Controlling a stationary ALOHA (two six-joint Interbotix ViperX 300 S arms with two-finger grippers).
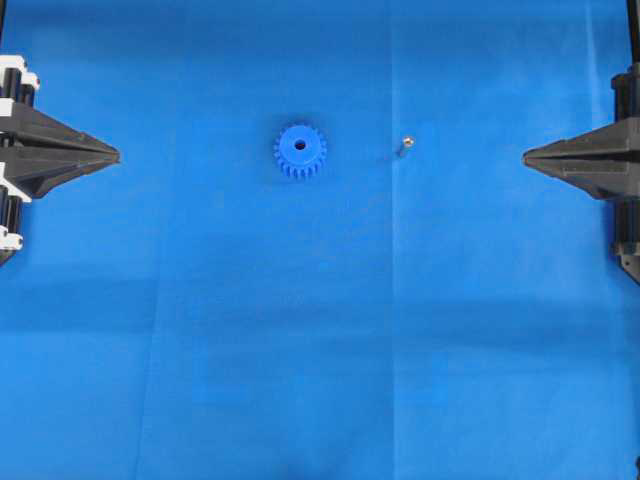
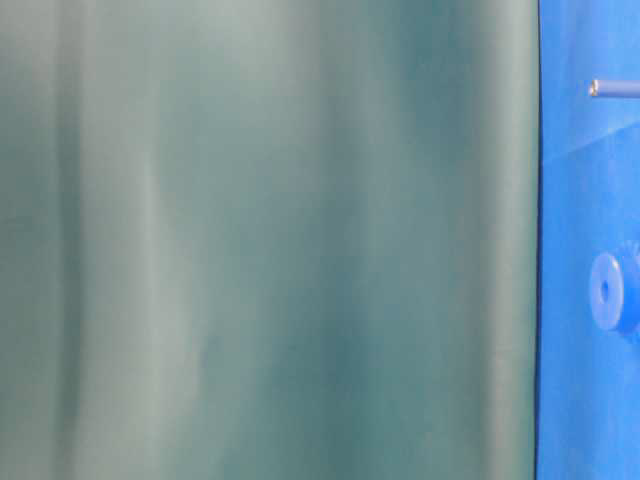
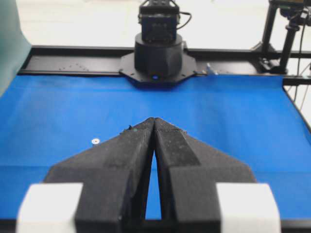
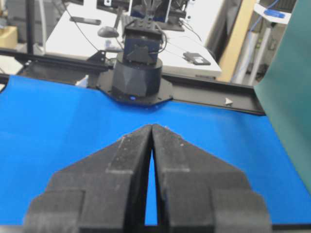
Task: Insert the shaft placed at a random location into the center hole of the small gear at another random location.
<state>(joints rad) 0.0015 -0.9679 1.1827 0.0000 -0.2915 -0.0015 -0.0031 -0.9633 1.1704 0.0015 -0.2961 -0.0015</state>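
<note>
both of my fingers are sitting at the outer edges of the bench, left fingers [image 1: 112, 156] and right fingers [image 1: 530, 156], each pair pressed together tip to tip and holding nothing. both wrist views are showing the black pads meeting at a point with only a thin slit behind.

the small gear [image 1: 299, 151] is lying flat on the blue bench [image 1: 320, 350], a little left of the middle in the overhead view, hub upward, with the center hole [image 1: 300, 146] showing as a dark dot. the shaft [image 1: 406, 144] is standing or leaning just to its right, apart from the gear, nearer my right fingers; from above i am seeing mostly its shiny round end and cannot tell whether it is fully upright.

handling notes, my judgement: the shaft is looking like stiff metal, light, smooth and likely slippery, so it is apt to roll or squirt out of a loose pinch. i am planning to take it across its body below the shiny end, leaving the lower part free for the hole. the gear is looking like rigid light plastic, prone to sliding on the cloth, so i am expecting to steady it by its toothed rim with my left fingers.
</note>
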